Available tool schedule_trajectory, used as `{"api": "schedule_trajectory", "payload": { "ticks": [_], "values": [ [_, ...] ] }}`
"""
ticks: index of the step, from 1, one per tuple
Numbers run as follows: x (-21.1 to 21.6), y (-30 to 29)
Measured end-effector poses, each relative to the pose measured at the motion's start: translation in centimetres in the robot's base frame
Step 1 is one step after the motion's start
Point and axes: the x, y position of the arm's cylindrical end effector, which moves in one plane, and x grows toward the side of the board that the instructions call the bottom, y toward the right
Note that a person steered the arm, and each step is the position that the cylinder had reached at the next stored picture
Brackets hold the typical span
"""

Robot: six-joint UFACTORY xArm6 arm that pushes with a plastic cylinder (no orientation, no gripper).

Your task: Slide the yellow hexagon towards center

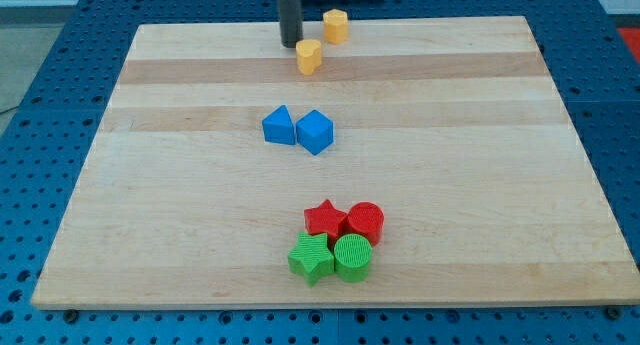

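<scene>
The yellow hexagon [335, 26] stands near the top edge of the wooden board [150, 185], just right of middle. A second yellow block, heart-shaped [309, 56], sits a little below and left of it. My tip [290, 43] rests on the board at the view's top, left of the hexagon and just up-left of the yellow heart, touching neither as far as I can see.
A blue triangle-like block [279, 125] and a blue cube-like block [314, 132] touch near the board's middle. A red star [325, 219], red cylinder [365, 223], green star [311, 257] and green cylinder [353, 258] cluster near the bottom edge.
</scene>
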Motion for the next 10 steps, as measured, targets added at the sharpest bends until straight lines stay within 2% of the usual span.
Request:
{"api": "schedule_trajectory", "payload": {
  "ticks": [1,2,3,4,6,7,8,9,10],
  "values": [
    [-3.3,-0.9],
    [-3.3,0.7],
    [-3.2,8.2],
    [-1.9,13.2],
    [-3.2,13.2],
    [1.1,15.4],
    [2.7,15.4],
    [-1.1,17.5],
    [-0.9,22.0]
  ]
}}
